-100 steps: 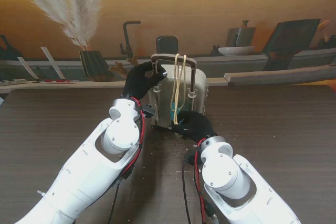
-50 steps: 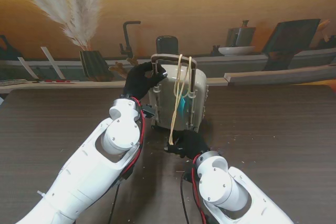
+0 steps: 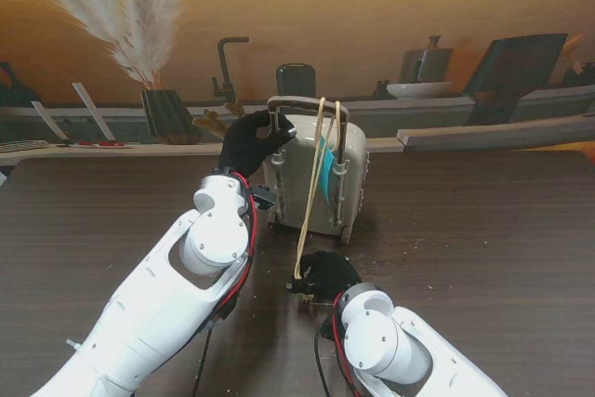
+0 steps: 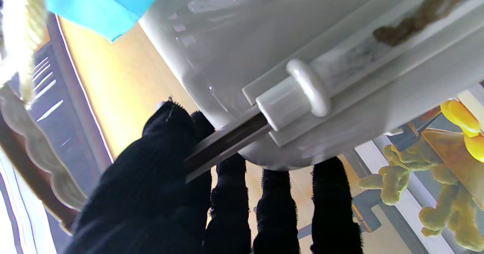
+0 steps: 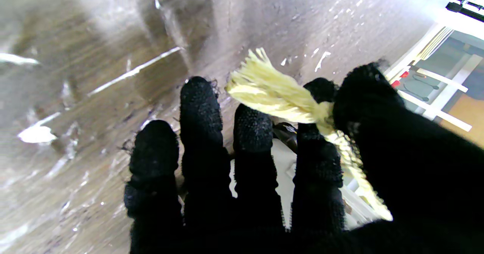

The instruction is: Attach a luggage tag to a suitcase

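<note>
Left robot hand [image 3: 251, 141] grips the suitcase [image 3: 311, 178] handle [image 3: 307, 104]; right robot hand [image 3: 321, 274], nearer me, pinches the tag's cord [image 3: 311, 188] looped over it

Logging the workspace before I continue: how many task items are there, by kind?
Suitcase: 1
Blue luggage tag: 1
Cream rope: 1
Robot hands, left and right: 2
Total: 5
</note>
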Robot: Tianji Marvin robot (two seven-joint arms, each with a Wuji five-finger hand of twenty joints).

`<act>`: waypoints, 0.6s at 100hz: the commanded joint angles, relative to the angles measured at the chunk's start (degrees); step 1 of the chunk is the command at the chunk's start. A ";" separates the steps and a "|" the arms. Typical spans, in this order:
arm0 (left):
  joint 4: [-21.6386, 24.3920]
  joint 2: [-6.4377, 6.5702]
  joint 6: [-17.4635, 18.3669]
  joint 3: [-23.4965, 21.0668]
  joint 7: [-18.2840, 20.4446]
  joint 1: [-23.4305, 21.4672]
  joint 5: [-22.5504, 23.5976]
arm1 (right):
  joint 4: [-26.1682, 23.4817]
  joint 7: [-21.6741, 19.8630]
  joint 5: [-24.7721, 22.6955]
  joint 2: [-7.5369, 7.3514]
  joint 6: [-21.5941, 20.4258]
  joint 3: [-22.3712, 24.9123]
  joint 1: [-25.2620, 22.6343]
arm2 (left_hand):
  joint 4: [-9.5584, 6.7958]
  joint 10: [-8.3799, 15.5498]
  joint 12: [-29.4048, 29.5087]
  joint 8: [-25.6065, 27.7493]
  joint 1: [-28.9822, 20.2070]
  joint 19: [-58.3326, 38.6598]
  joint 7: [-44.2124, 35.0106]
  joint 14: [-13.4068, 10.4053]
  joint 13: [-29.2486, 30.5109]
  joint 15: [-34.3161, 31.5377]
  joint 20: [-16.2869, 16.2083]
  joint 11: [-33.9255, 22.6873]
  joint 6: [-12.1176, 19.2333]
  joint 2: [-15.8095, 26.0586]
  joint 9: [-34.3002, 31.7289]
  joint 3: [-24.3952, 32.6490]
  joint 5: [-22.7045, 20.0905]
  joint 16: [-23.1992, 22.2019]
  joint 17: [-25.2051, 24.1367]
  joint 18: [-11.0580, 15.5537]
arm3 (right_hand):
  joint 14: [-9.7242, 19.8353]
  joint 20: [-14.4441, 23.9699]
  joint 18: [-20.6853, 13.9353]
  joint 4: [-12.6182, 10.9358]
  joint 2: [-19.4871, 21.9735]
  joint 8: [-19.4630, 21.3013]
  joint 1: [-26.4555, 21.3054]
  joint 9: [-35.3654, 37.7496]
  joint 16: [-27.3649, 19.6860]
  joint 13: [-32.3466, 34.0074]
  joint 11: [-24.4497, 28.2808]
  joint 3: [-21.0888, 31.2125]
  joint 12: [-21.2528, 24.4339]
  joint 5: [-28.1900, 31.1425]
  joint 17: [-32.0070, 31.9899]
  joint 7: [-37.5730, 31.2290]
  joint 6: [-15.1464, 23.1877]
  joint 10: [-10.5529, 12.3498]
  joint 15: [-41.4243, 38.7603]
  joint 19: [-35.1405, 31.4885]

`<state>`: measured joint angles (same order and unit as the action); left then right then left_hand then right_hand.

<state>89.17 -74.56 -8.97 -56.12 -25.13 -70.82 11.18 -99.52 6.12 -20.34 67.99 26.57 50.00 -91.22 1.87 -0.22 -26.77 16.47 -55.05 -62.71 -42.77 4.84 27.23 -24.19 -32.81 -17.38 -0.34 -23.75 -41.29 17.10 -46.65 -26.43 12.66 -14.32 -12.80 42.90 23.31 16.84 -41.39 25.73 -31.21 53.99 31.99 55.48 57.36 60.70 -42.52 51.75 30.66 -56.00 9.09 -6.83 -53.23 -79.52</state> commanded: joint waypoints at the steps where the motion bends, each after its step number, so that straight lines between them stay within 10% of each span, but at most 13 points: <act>1: -1.18 -0.18 -1.22 0.80 1.76 -1.52 -0.35 | 0.93 -1.00 -0.03 -0.19 0.37 -0.24 -0.05 | -0.87 -9.22 -5.47 -1.01 -5.19 -3.16 0.22 6.49 8.41 -17.24 -0.27 -6.68 -2.98 2.24 -8.39 0.90 -2.43 -6.37 1.64 2.59 | 0.71 -0.47 -0.30 -0.96 2.36 1.92 -2.40 1.25 0.12 2.04 -0.13 0.23 0.17 3.10 0.53 -2.70 3.37 1.09 -0.01 0.25; 60: -1.07 -0.43 -1.39 0.77 0.94 -1.83 -0.64 | 3.42 0.41 0.76 0.47 0.59 -0.89 0.35 | -1.71 -9.13 -1.24 -0.20 -2.07 -1.68 2.46 5.88 6.22 -16.44 0.44 -7.16 -2.48 1.06 -5.01 2.81 -0.03 -6.24 -0.24 3.72 | 0.60 -1.56 -1.12 -0.48 2.72 -3.44 1.22 -2.41 -0.85 -0.86 -2.49 -0.15 1.56 -5.04 -1.72 3.24 -0.23 0.40 2.55 2.20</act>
<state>89.55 -74.83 -9.62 -56.11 -25.74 -71.16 11.03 -96.03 7.10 -19.83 68.38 27.22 48.86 -90.42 1.37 0.08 -26.77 16.46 -55.05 -62.71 -42.17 4.84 27.24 -24.19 -32.79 -17.38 -0.34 -23.76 -41.31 17.09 -46.68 -26.43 12.56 -14.30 -12.74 42.15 22.90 16.84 -39.58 24.84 -31.18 53.81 31.99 55.44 56.02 60.70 -41.84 49.27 30.24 -53.81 9.05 -6.83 -51.78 -78.17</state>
